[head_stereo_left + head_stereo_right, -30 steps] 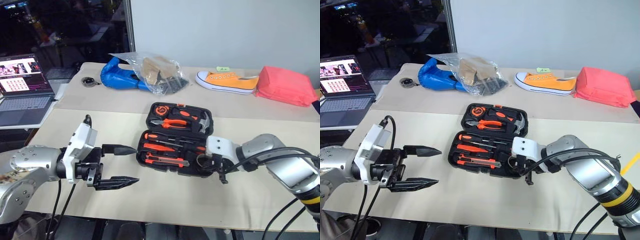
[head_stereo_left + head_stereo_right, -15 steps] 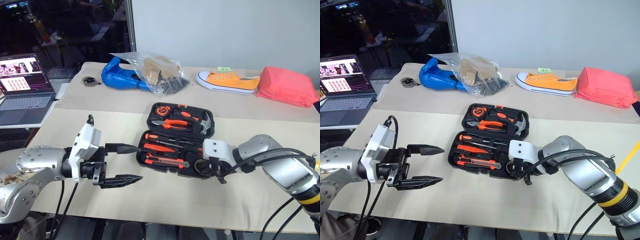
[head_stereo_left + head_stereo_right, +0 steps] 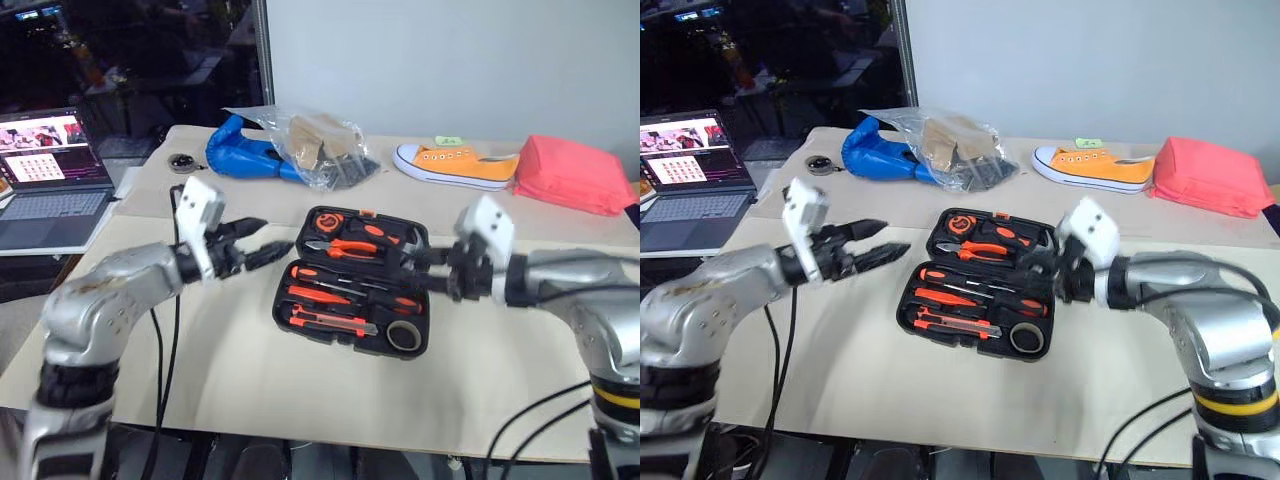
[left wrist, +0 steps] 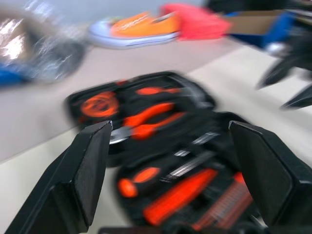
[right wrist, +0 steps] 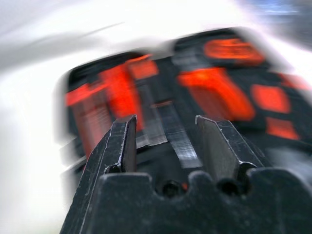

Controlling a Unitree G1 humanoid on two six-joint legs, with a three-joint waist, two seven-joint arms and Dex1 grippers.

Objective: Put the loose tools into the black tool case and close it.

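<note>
The black tool case (image 3: 330,338) lies open in the middle of the table. Its near half holds black-and-orange screwdrivers (image 3: 318,297), an orange utility knife (image 3: 335,322) and a pale grey tape roll (image 3: 403,336). The far half holds pliers (image 3: 345,247) and a hammer (image 3: 410,240). My left gripper (image 3: 278,236) hovers open just left of the case's far half, pointing at it, with nothing between its fingers (image 4: 92,161). My right gripper (image 3: 415,262) hangs open and empty above the case's right side.
A laptop (image 3: 45,170) sits at the far left. Along the back are a blue boxing glove, a clear plastic bag (image 3: 320,140), an orange shoe (image 3: 455,160) and a pink-red pouch (image 3: 575,172). Bare tabletop lies in front of the case.
Both arms reached forward, and the right one rose. The right gripper left the case's near right corner and opened, uncovering the tape roll there. The left gripper moved from the near left to beside the case.
</note>
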